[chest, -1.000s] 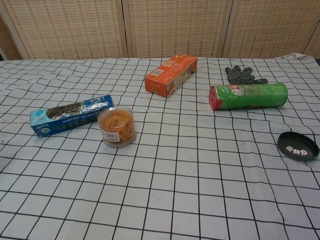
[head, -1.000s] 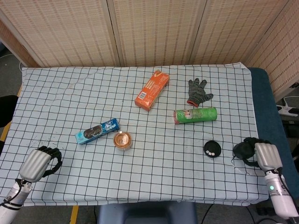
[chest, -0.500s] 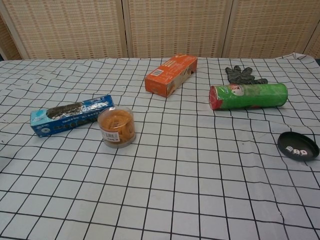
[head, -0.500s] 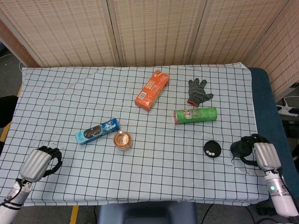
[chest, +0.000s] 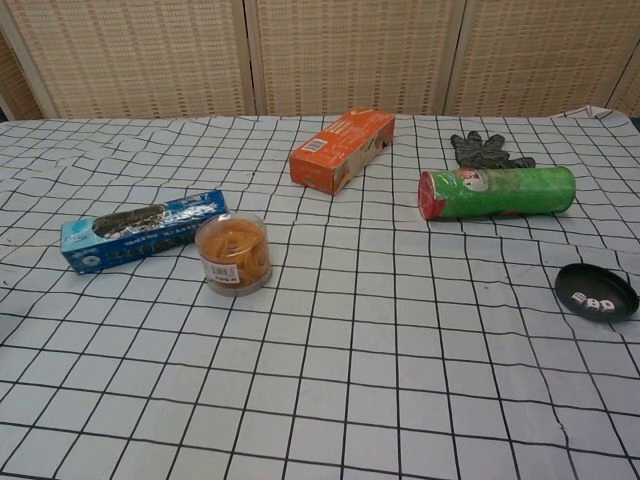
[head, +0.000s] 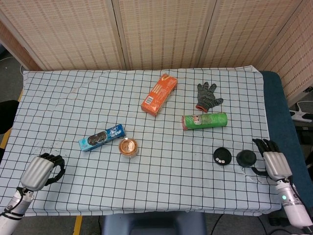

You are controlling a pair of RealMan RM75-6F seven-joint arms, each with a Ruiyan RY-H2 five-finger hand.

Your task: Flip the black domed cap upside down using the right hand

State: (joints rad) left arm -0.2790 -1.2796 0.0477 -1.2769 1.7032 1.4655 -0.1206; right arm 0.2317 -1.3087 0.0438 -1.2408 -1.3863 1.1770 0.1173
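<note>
- the black domed cap [head: 246,157] sits on the checked tabletop [head: 171,181] near its right edge, just beside the right hand [head: 275,163] and apart from it, as far as the head view shows.
- the cap lies on the side of that hand towards the table's middle, and between the hand and a shallow black dish with three white dice in it; the round cap has no long axis to line up with.
- the right hand's fingers [head: 263,145] are spread and straight, with nothing in them.
- the left hand [head: 41,170] rests at the opposite corner, its fingers curled in on nothing, well apart from the cap; the right hand is plainly the nearer.
- whether the cap now lies dome up or dome down cannot be told at this size.
- judged from the layout, any reach would be a short one sideways towards the table's centre.
- the chest view shows the dish but neither hand nor the cap.
</note>
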